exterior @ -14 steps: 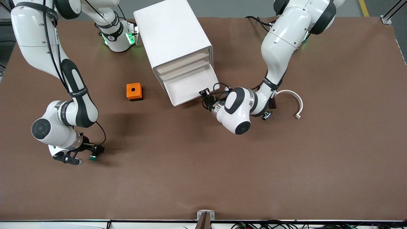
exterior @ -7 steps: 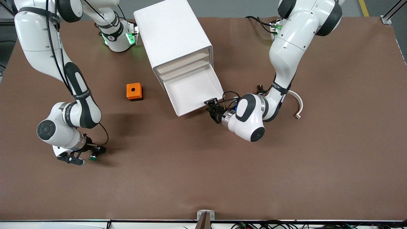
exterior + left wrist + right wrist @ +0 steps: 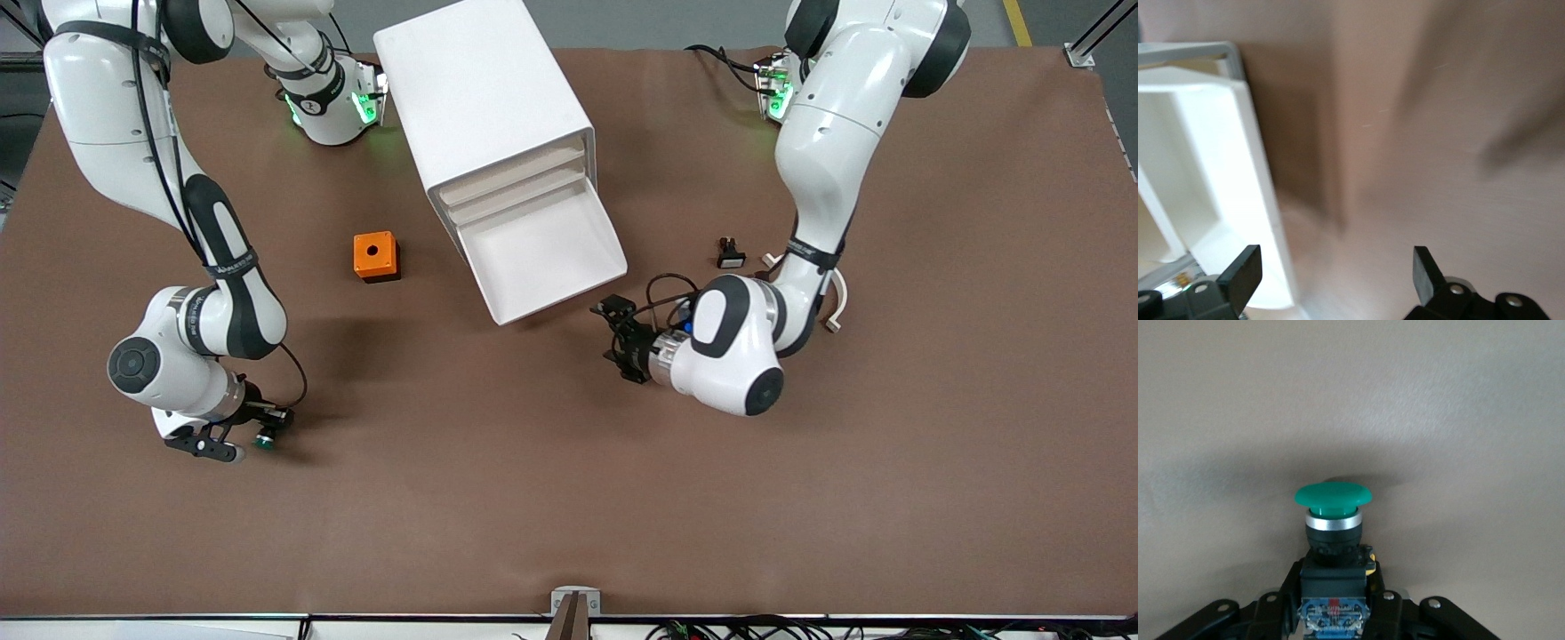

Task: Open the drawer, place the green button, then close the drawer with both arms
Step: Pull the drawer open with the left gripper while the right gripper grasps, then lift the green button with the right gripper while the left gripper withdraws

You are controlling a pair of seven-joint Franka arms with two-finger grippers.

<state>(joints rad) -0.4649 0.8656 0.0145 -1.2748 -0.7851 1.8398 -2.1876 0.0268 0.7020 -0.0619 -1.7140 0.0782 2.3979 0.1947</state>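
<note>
In the front view the drawer (image 3: 547, 253) stands pulled out of the cabinet (image 3: 484, 107) at upper centre; the left gripper (image 3: 615, 336) hangs just below it, spread and empty, while the right gripper (image 3: 244, 433) at lower left clamps the button (image 3: 262, 438). In the left wrist view both fingers (image 3: 1239, 275) stand apart near the drawer's wall (image 3: 1238, 173). The right wrist view shows the green-capped button (image 3: 1333, 520) pinched.

Off my tools I see an orange cube with a round hole (image 3: 376, 256), a small black part with a white face (image 3: 731, 254), and a curved white plastic band (image 3: 837, 300) on the brown table (image 3: 569, 498).
</note>
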